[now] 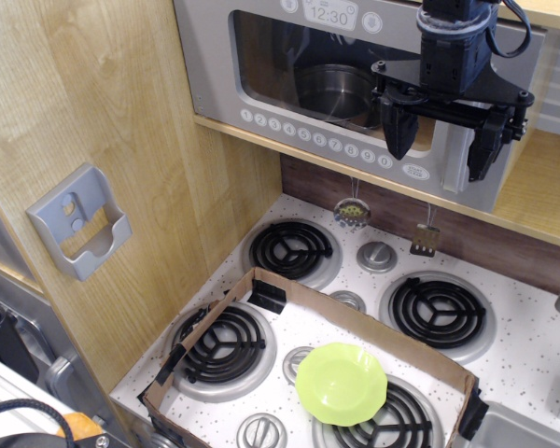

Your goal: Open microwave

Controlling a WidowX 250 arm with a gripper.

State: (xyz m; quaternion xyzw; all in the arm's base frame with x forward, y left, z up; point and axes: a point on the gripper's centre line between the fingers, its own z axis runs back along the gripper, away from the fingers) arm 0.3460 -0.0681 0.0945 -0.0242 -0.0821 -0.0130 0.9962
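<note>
View: a single overhead camera looks down on a toy kitchen, its wooden wall at left and stove below.

Microwave: the grey microwave (336, 79) sits on a wooden shelf at the top of the frame, above the stove; its upper edge is cut off by the picture border, and the clock reads 12:30.

Door: the clear window appears flush with the body; a metal pot (334, 91) shows dimly through it, its right side hidden by the arm.

Buttons: a row of round white number buttons (308, 135) runs beneath the window, all of them in plain view.

Handle: the vertical silver handle (455, 157) is only partly visible, standing between the two dark fingers.

Gripper: the black gripper (439, 149) hangs in front of the microwave's right end, jaws spread wide either side of the handle; contact with the handle cannot be made out.

Stove: four black coil burners on a speckled white top; a cardboard frame (355, 313) encloses the front pair.

Plate: a lime green plate (341, 384) lies inside the frame, overlapping the front right burner.

Wall: a small grey bracket (79, 222) is fixed to the wood at left.
</note>
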